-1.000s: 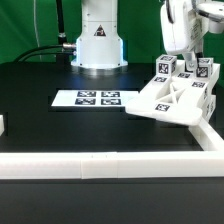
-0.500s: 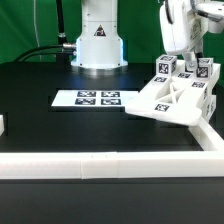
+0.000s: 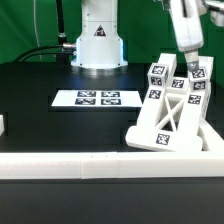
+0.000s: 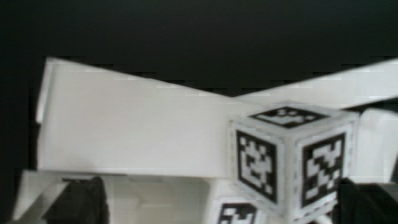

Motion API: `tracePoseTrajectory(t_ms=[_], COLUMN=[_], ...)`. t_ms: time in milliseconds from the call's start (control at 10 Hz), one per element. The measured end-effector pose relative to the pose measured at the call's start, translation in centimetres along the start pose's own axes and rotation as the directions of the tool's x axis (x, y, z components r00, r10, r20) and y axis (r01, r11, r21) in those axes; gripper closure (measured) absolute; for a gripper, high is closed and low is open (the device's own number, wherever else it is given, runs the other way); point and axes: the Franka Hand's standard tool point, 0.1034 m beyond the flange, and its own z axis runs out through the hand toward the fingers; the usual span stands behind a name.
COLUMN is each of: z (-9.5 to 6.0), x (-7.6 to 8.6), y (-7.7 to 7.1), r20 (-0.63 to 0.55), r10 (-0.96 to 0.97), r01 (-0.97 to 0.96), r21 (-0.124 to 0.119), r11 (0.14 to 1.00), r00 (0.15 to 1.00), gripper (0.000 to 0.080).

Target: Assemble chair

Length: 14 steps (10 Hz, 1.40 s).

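Observation:
The chair (image 3: 165,120) is a partly joined white assembly standing tilted at the exterior view's right, its cross-braced side facing the camera and tagged posts (image 3: 156,73) sticking up behind. My gripper (image 3: 190,60) hangs just above the rear posts. In the wrist view its dark fingers (image 4: 68,200) stand wide apart. A tagged post (image 4: 294,150) rises between them nearer one finger, and a flat white panel (image 4: 125,115) lies beyond. The jaws are open and grip nothing.
The marker board (image 3: 97,98) lies flat in the middle of the black table. A long low white rail (image 3: 100,166) runs along the front, right below the chair. The arm's base (image 3: 98,42) stands at the back. A small white piece (image 3: 2,125) shows at the left edge.
The chair assembly has gone from nearly level to sloping down toward the camera, nearer the front rail. The gripper has opened and let go of it.

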Motion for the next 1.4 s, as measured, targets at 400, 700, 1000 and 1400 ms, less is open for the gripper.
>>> tracePoseTrajectory(t_ms=[400, 700, 1000, 1400], z=[-1.1, -1.0, 0.6, 0.7], x=[-0.2, -0.1, -0.4, 0.0], y=[-1.7, -1.7, -4.0, -3.9], r20=[0.012, 0.008, 0.002, -0.009], r10=[-0.320, -0.515, -0.842, -0.942], r01=[0.320, 0.515, 0.842, 0.942], r21=[0.013, 0.014, 0.014, 0.010], r11=[0.947, 0.857, 0.540, 0.335], r00=[0.947, 0.857, 0.540, 0.335], gripper=[0.0151, 0.0151, 0.0151, 0.0151])
